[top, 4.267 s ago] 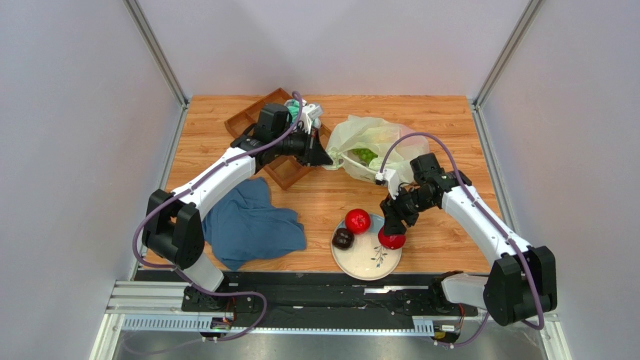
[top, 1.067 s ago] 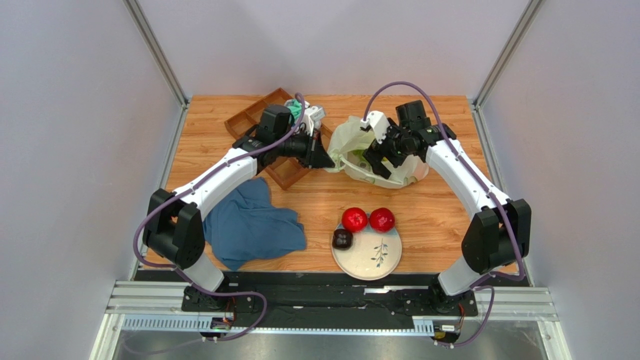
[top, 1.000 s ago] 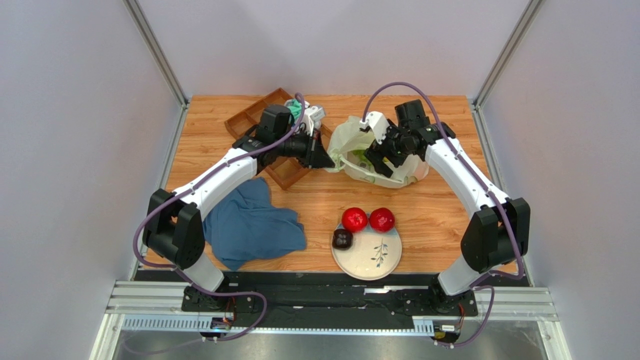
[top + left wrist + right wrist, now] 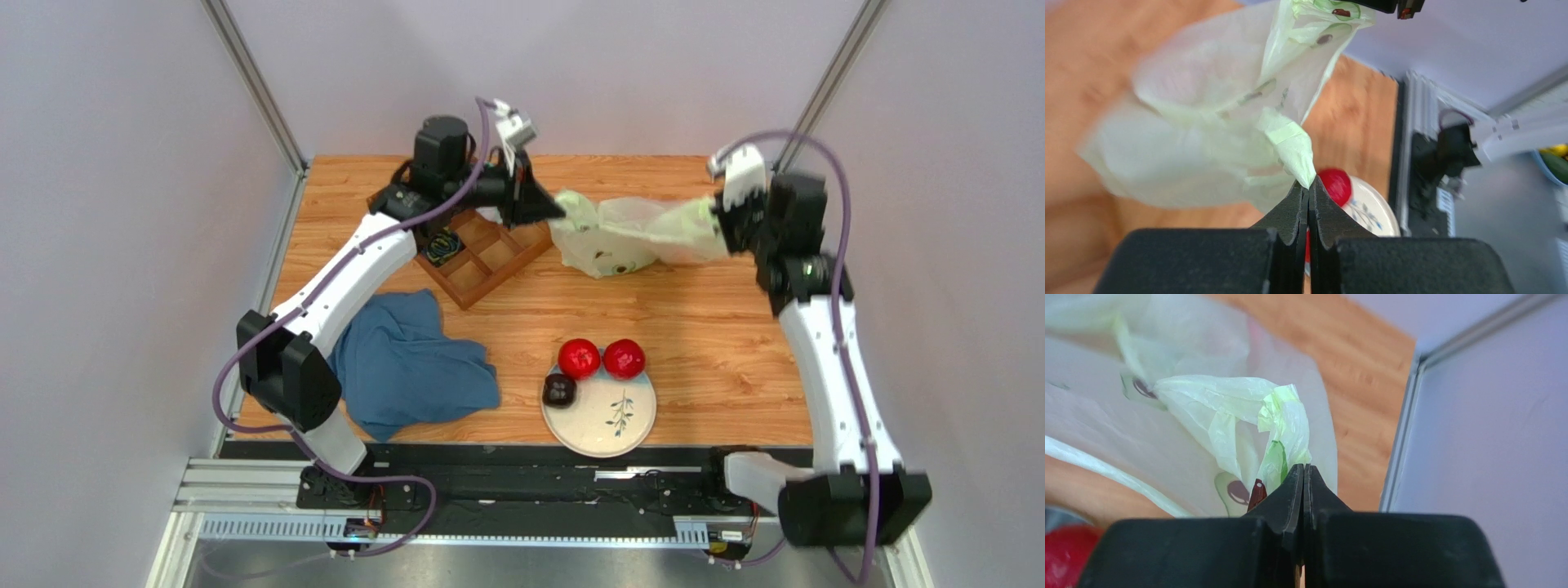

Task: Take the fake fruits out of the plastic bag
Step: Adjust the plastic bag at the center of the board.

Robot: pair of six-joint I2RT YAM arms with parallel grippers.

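The left arm (image 4: 356, 276) and right arm (image 4: 828, 355) both reach far forward, one at each end of the plastic bag (image 4: 626, 233). The left gripper (image 4: 552, 208) pinches the bag's left end with its jaws pressed together (tips meeting on the film). The right gripper (image 4: 726, 227) clamps the bag's right end the same way.

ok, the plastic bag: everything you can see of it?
The plastic bag is thin, translucent pale yellow-green film with faint round prints, crumpled. It hangs stretched sideways over the far side of the table, sagging in the middle. The left gripper is shut on one bunched end, the right gripper on the other. Contents cannot be made out.
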